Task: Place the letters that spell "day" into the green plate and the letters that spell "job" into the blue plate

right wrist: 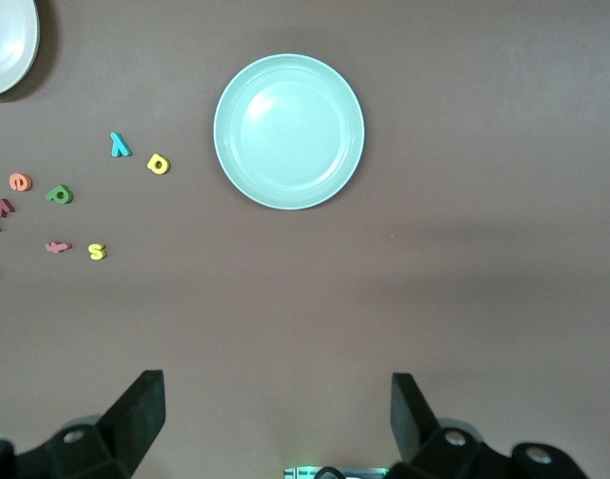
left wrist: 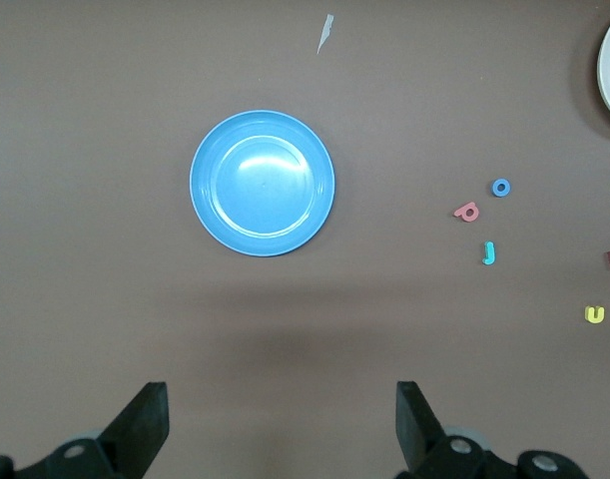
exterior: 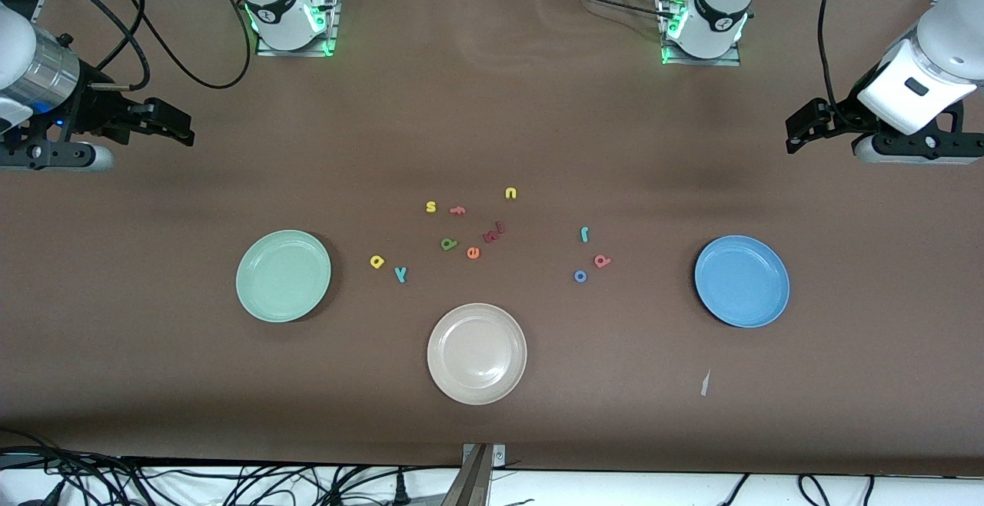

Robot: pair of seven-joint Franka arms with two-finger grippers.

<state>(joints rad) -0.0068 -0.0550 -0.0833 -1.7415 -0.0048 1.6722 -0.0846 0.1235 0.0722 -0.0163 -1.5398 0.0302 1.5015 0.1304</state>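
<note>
The green plate [exterior: 283, 275] [right wrist: 289, 131] lies toward the right arm's end, the blue plate [exterior: 742, 281] [left wrist: 263, 183] toward the left arm's end. Yellow a [exterior: 377, 261], teal y [exterior: 400, 274] and dark green d [exterior: 449, 244] lie on the table beside the green plate. Teal j [exterior: 584, 234], pinkish-red b [exterior: 602, 261] and blue o [exterior: 580, 276] lie between the middle and the blue plate. My right gripper [exterior: 181, 125] [right wrist: 277, 414] hangs open and empty over bare table at its end. My left gripper [exterior: 799, 133] [left wrist: 282, 419] hangs open and empty at the other end.
A beige plate [exterior: 477, 353] sits mid-table, nearest the front camera. Yellow s [exterior: 431, 207], pink f [exterior: 457, 210], yellow u [exterior: 510, 193], orange e [exterior: 473, 253] and dark red letters [exterior: 493, 232] lie among the task letters. A paper scrap [exterior: 704, 383] lies nearer the front camera than the blue plate.
</note>
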